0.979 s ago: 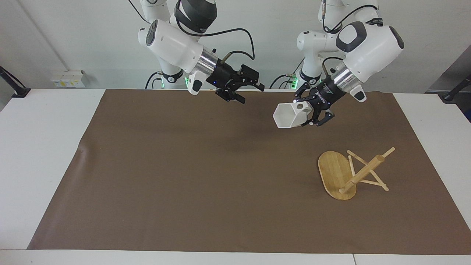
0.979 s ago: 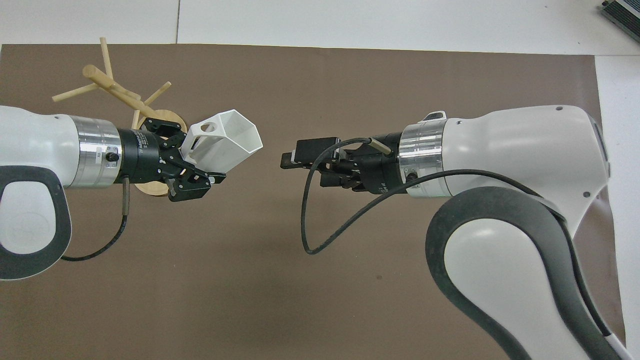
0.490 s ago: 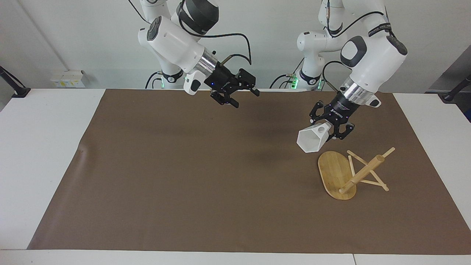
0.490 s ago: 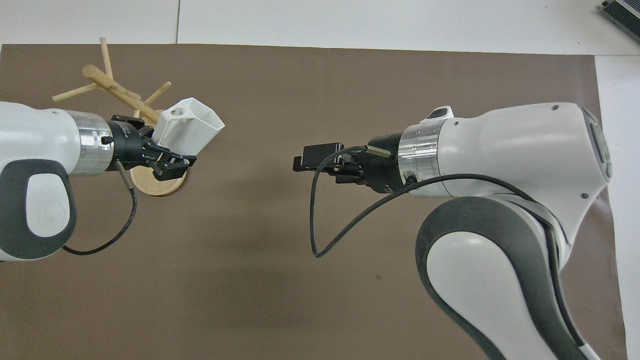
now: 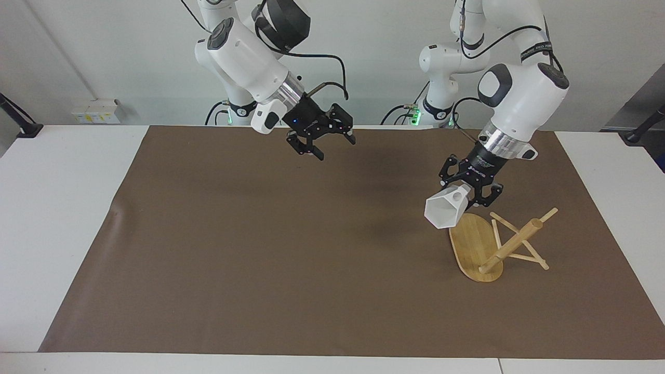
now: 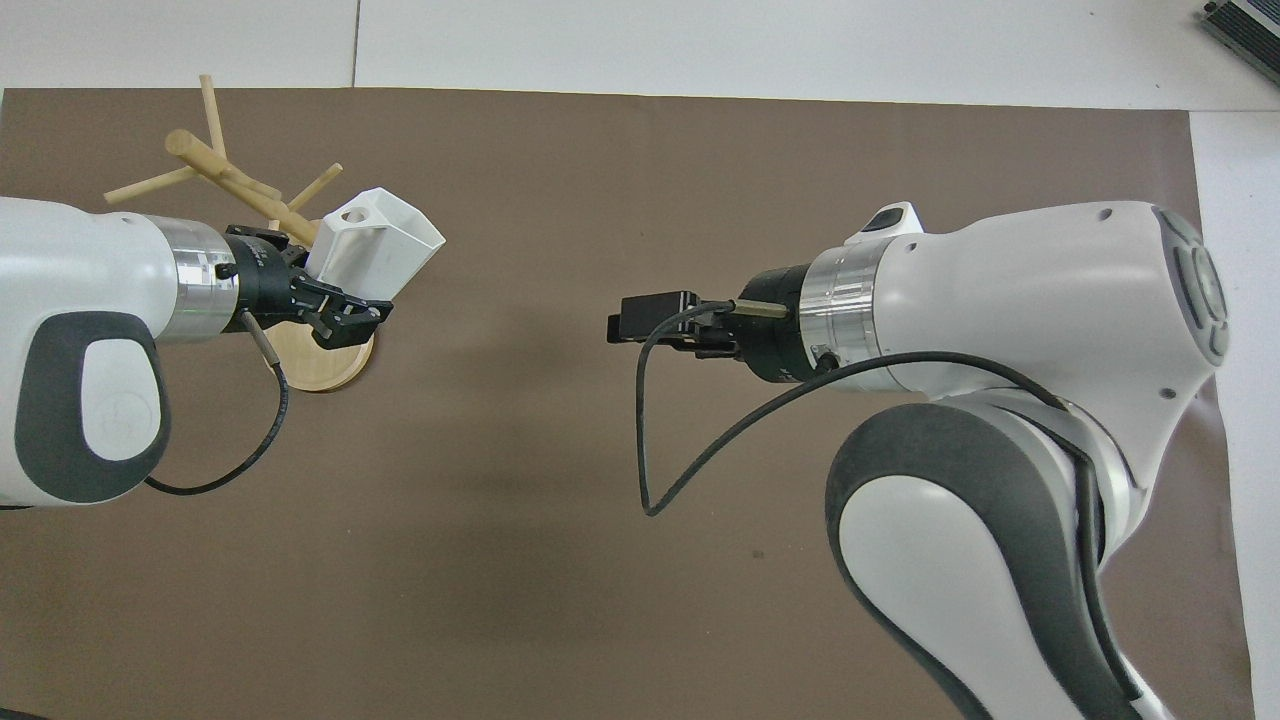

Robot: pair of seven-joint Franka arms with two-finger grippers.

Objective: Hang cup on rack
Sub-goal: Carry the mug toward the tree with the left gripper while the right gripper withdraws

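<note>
The left pincer (image 5: 475, 195) pinches the cup (image 5: 443, 210) by its handle, over the rack (image 5: 488, 244). The rack's post leans away from the cup. The right pincer (image 5: 322, 139) waits, spread.

Rack (image 6: 225, 180) base partly hidden under left gripper (image 6: 335, 300) and cup (image 6: 375, 245).

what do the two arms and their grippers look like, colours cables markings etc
Both arms have glossy white shells with dark grey joint pads and a silver wrist ring. The left gripper and right gripper are black, linked two-finger units. A black cable loops from each wrist; green lights glow at the bases.
</note>
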